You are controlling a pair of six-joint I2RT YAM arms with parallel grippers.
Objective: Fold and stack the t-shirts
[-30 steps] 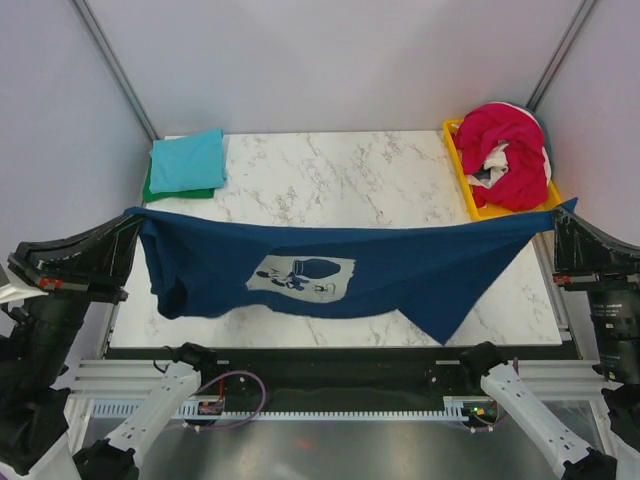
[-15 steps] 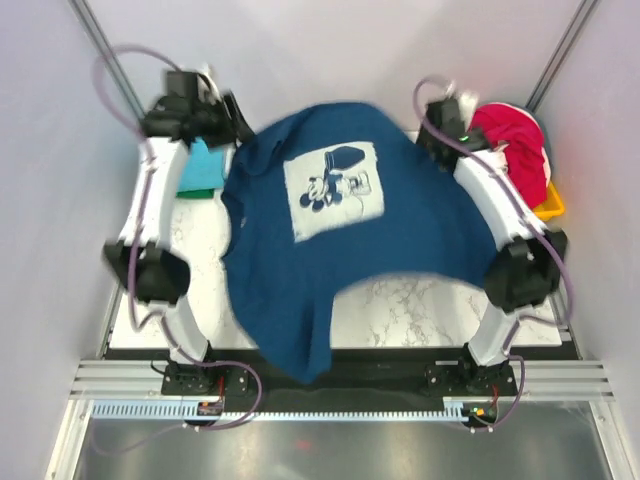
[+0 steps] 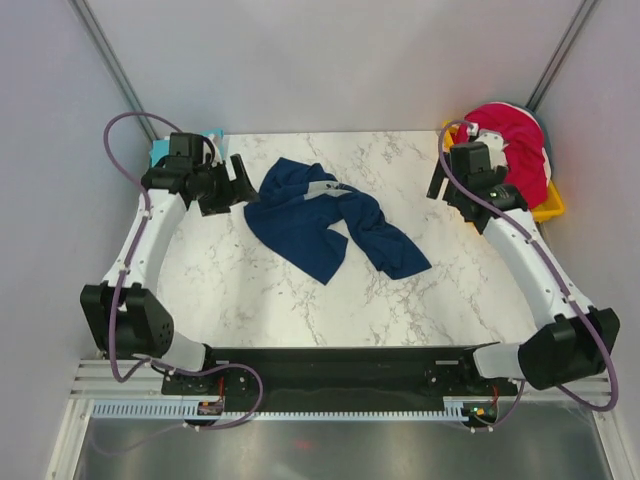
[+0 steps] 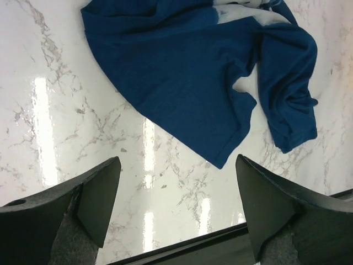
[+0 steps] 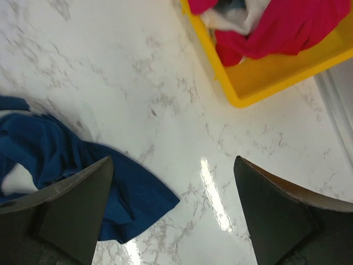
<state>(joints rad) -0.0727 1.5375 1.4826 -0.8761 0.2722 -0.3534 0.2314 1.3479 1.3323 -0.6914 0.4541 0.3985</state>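
Note:
The navy blue t-shirt (image 3: 320,215) lies crumpled on the marble table, with part of its pale print showing near its top. My left gripper (image 3: 238,185) hovers open just left of it, holding nothing. The left wrist view shows the navy t-shirt (image 4: 182,72) beyond the open left gripper (image 4: 176,165). My right gripper (image 3: 437,185) is open and empty to the right, apart from the cloth. In the right wrist view the navy t-shirt (image 5: 55,149) lies at the lower left of the open right gripper (image 5: 172,163). A magenta-red t-shirt (image 3: 510,140) and a white one (image 5: 237,16) sit heaped in the tray.
The yellow tray (image 3: 550,208) stands at the far right corner, and its near corner (image 5: 276,72) shows in the right wrist view. A sliver of teal cloth (image 3: 158,152) peeks out behind the left arm at the far left. The table's black front edge (image 4: 220,243) runs across the bottom of the left wrist view.
Both grippers held the navy t-shirt stretched near the front, swung it up and over toward the far side, then let go. It now lies crumpled mid-table and both grippers stand open.

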